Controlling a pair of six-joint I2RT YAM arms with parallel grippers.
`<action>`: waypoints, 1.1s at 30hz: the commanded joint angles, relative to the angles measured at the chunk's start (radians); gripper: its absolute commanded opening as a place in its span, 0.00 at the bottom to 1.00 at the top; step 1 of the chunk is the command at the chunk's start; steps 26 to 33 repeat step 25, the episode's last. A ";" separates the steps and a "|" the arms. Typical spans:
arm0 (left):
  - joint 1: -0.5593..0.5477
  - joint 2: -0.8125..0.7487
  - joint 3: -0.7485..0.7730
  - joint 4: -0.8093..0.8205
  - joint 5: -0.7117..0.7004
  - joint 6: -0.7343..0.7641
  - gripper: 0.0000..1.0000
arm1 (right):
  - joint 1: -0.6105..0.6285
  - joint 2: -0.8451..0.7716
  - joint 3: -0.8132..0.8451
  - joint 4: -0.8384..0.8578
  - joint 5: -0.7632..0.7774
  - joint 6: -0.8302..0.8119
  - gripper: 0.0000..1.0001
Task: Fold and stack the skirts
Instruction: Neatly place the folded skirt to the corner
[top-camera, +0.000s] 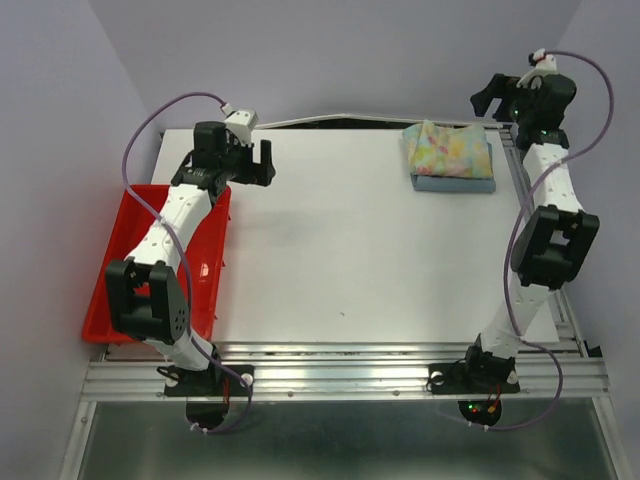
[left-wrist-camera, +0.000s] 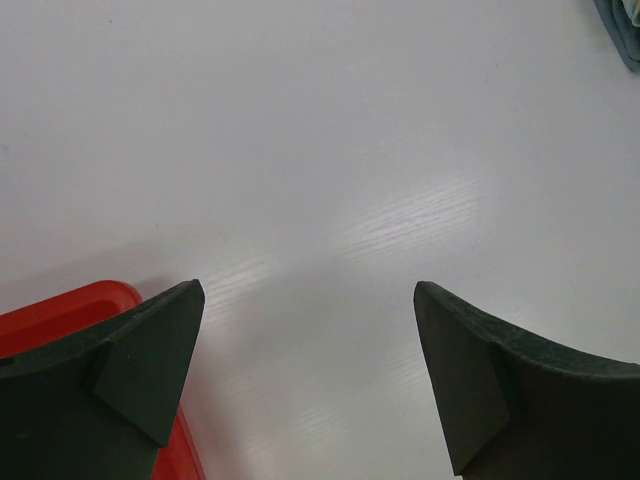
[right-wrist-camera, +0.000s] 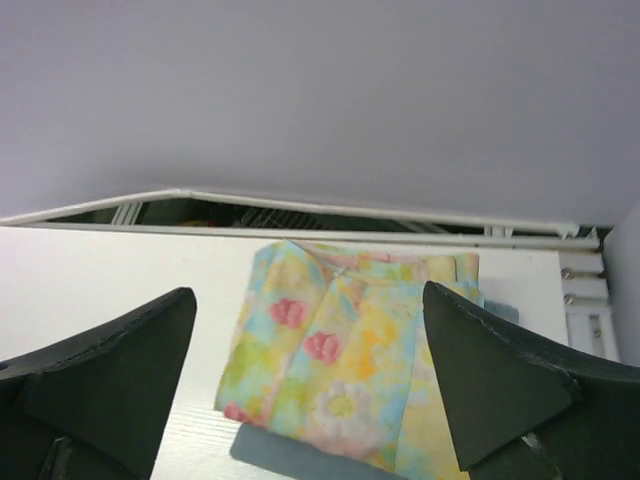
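The floral skirt (top-camera: 449, 150) lies folded on top of the folded denim skirt (top-camera: 455, 184) at the table's far right corner. In the right wrist view the floral skirt (right-wrist-camera: 345, 360) covers most of the denim skirt (right-wrist-camera: 290, 452), of which a blue-grey strip shows below. My right gripper (top-camera: 489, 99) is open and empty, raised beside the stack at the far right; it also shows in the right wrist view (right-wrist-camera: 310, 385). My left gripper (top-camera: 256, 160) is open and empty at the far left, over bare table, as the left wrist view (left-wrist-camera: 310, 375) shows.
A red tray (top-camera: 122, 230) sits at the table's left edge under the left arm; its corner shows in the left wrist view (left-wrist-camera: 60, 310). A metal rail (top-camera: 540, 230) runs along the table's right edge. A white wall stands behind the table.
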 joint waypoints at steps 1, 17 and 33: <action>0.003 -0.084 0.062 -0.047 -0.002 0.058 0.98 | -0.008 -0.205 -0.047 -0.195 -0.087 -0.103 1.00; 0.009 -0.397 -0.378 -0.032 -0.061 0.250 0.99 | 0.012 -0.789 -0.897 -0.564 -0.061 -0.445 1.00; 0.007 -0.435 -0.438 -0.023 -0.084 0.269 0.99 | 0.012 -0.861 -0.971 -0.564 -0.050 -0.453 1.00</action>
